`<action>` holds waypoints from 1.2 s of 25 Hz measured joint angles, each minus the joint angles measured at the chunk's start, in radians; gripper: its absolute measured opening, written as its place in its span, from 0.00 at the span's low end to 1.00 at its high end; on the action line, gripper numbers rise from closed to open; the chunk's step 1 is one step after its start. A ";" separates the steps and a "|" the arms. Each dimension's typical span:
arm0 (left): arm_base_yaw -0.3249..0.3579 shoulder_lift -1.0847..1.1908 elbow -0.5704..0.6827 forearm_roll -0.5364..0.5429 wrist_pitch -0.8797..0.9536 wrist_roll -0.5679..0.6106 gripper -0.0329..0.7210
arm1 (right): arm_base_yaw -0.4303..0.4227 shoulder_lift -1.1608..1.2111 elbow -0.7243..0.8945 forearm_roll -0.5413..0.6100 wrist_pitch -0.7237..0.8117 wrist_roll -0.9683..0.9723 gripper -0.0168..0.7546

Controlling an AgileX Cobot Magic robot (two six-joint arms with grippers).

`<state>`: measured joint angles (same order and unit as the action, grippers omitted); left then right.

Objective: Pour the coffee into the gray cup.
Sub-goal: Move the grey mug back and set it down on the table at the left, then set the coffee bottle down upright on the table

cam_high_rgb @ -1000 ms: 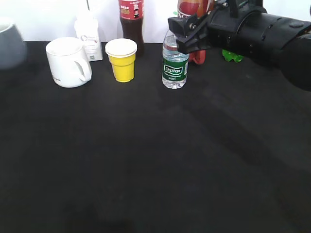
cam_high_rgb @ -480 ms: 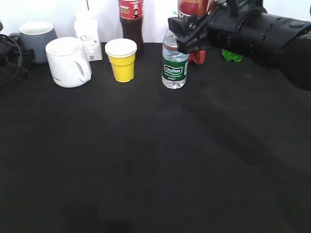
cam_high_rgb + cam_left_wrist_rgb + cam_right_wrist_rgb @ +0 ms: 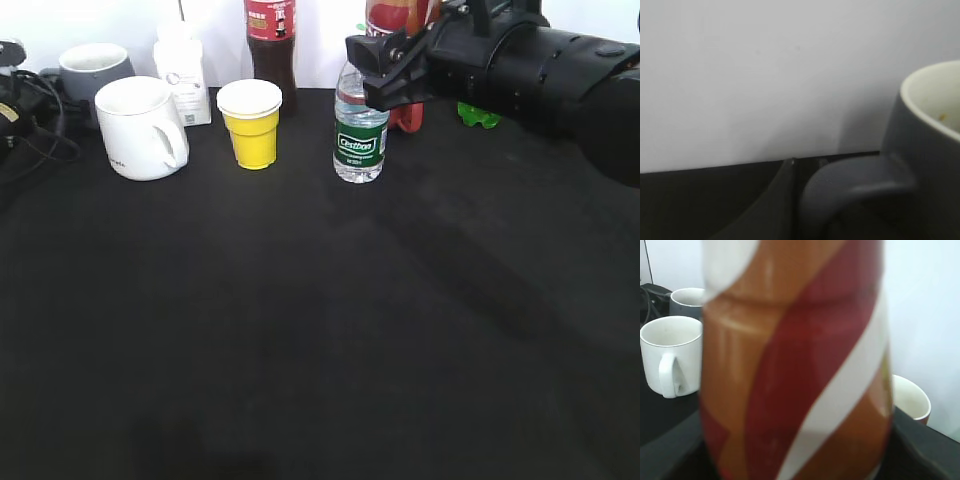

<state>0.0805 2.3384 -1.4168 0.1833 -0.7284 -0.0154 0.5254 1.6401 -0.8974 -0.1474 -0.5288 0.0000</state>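
The gray cup (image 3: 88, 68) stands at the back left of the black table, behind the white mug. In the left wrist view its handle and pale inside (image 3: 925, 150) fill the lower right. My left gripper (image 3: 14, 88) is at the far left edge, opening to let go of the cup's handle, with one dark finger showing beside it (image 3: 777, 200). The coffee bottle (image 3: 392, 14), with an orange-brown wrap and a white swirl, fills the right wrist view (image 3: 790, 365). My right gripper (image 3: 385, 70) is shut on it at the back, above the water bottle.
A white mug (image 3: 140, 128), a yellow cup (image 3: 250, 125), a green-label water bottle (image 3: 360, 135), a cola bottle (image 3: 270, 40) and a small white bottle (image 3: 182, 75) stand along the back. A red cup (image 3: 407, 118) and a green object (image 3: 478, 115) sit behind the right arm.
The gray cup came in from the far left edge, blurred and close to the camera, and now stands behind the white mug. The right arm and the coffee bottle have not moved.
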 joint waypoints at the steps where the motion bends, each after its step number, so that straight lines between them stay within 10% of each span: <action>1: 0.000 0.000 0.000 -0.003 0.001 0.000 0.22 | 0.000 0.000 0.000 0.000 0.000 0.000 0.71; 15: 0.000 -0.136 0.238 -0.021 -0.077 -0.004 0.40 | 0.000 0.000 0.000 0.000 0.000 0.000 0.71; 25: -0.003 -0.631 0.869 -0.036 -0.200 -0.004 0.45 | 0.000 0.000 0.000 0.071 0.000 0.000 0.71; 30: -0.070 -0.996 0.945 0.008 0.042 -0.004 0.45 | -0.035 -0.085 0.000 0.158 0.029 -0.036 0.71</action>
<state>0.0106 1.3423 -0.4719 0.1908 -0.6859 -0.0196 0.4906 1.5546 -0.8974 0.0105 -0.5002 -0.0365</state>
